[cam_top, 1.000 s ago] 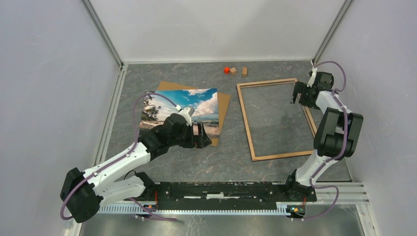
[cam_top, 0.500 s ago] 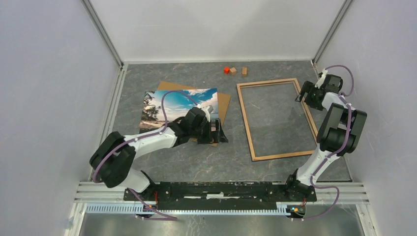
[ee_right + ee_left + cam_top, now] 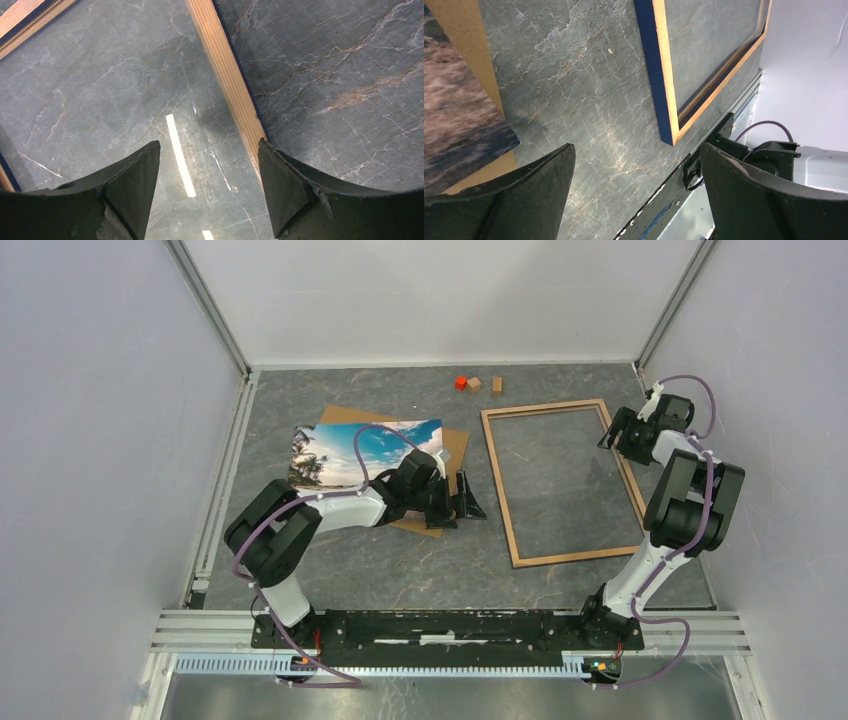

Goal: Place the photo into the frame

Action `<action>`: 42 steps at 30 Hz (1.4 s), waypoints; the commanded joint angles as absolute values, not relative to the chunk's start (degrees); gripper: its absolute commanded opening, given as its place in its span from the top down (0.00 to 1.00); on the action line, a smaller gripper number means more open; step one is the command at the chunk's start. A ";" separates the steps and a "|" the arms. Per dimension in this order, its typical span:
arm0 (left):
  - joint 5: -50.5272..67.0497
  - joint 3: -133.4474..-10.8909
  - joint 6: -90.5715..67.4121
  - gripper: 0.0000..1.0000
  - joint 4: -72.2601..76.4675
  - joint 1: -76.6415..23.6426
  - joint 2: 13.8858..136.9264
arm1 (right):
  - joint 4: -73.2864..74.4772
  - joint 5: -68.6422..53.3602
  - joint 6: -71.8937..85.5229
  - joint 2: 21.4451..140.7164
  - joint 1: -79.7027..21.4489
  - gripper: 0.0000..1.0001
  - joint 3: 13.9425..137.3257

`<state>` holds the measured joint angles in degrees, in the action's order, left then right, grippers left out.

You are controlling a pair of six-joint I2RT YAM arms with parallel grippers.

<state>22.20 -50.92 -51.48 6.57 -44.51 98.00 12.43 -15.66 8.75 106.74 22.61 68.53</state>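
Left wrist view: the left gripper (image 3: 636, 150) gapes wide and empty over the worktop (image 3: 589, 100), between the photo (image 3: 459, 120) on its brown board (image 3: 471, 45) and the frame (image 3: 656, 65). The right gripper (image 3: 207, 145), less widely spread and empty, hovers above the frame's right rail.

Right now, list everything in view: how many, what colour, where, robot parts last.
photo: one, blue-sky beach print, left of centre, on the backing board
backing board: one, brown, under the photo
frame: one, light wood, blue outer edge, right of centre
red block: one, red, far edge
wooden blocks: two, tan, right of the red block
table: one, grey marbled
left gripper: one, black, open, between photo and frame
right gripper: one, black, open, above the frame's right rail
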 commanded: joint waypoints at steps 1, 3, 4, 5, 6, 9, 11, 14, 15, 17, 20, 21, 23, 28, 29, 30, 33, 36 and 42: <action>24.19 -53.51 -56.82 0.01 10.93 -44.82 100.28 | 10.39 -16.70 9.45 108.05 22.68 0.26 67.56; 23.99 -54.08 -58.04 0.01 11.20 -44.76 101.59 | 10.83 -17.74 9.85 107.96 22.68 0.29 67.21; 23.90 -54.58 -58.69 0.01 11.33 -44.78 102.41 | 10.79 -18.14 10.24 107.61 22.71 0.29 66.71; 23.90 -55.17 -59.23 0.01 11.40 -44.82 103.35 | 10.54 -18.65 10.65 106.96 22.69 0.29 65.96; 24.08 -55.70 -59.84 0.01 11.70 -44.77 104.11 | 10.04 -19.44 11.00 106.23 22.69 0.29 65.19; 23.99 -57.71 -60.82 0.01 12.30 -44.78 107.07 | 9.60 -20.67 11.74 105.24 22.72 0.29 63.77; 24.21 -59.31 -61.03 0.01 11.96 -44.80 109.17 | 9.82 -21.47 12.05 105.24 22.68 0.28 63.52; 25.02 -61.32 -61.93 0.01 12.04 -44.81 112.00 | 9.82 -22.50 12.52 105.26 22.68 0.28 63.54; 25.13 -61.79 -62.12 0.01 12.11 -44.82 112.65 | 9.85 -22.43 12.49 105.17 22.68 0.27 63.54; 25.18 -62.47 -62.10 0.01 12.13 -44.82 113.43 | 9.89 -22.22 12.72 105.24 22.68 0.27 63.44; 24.85 -63.05 -62.05 0.01 11.95 -44.82 113.93 | 9.50 -24.40 13.89 106.22 22.83 0.26 62.77; 24.87 -63.25 -62.04 0.01 11.95 -44.80 114.10 | 9.70 -24.15 13.96 106.34 22.80 0.26 62.69; 24.75 -63.75 -61.78 0.01 11.59 -44.80 114.45 | 9.72 -23.38 14.13 105.99 22.77 0.26 61.75; 24.45 -65.37 -61.28 0.01 10.73 -44.82 115.57 | 9.16 -24.36 16.04 103.45 22.75 0.25 59.15; 24.52 -65.71 -61.25 0.01 10.64 -44.80 115.89 | 8.95 -24.42 16.48 103.07 22.81 0.25 58.54; 24.52 -66.10 -61.19 0.01 10.57 -44.81 116.17 | 8.67 -24.80 16.82 102.69 22.79 0.25 58.16; 24.89 -67.64 -60.92 0.01 10.47 -44.81 117.03 | 8.65 -24.32 16.92 102.33 23.02 0.24 57.81; 25.05 -69.35 -59.98 0.01 9.58 -44.82 117.75 | 9.14 -24.72 17.22 102.68 23.87 0.23 58.22; 25.38 -73.76 -57.62 0.01 7.06 -44.82 119.25 | 7.44 -26.24 18.69 102.24 25.05 0.22 56.70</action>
<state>24.69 -69.87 -60.60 9.32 -44.51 117.71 2.83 -25.06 17.04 102.67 24.53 59.13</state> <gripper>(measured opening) 0.993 0.771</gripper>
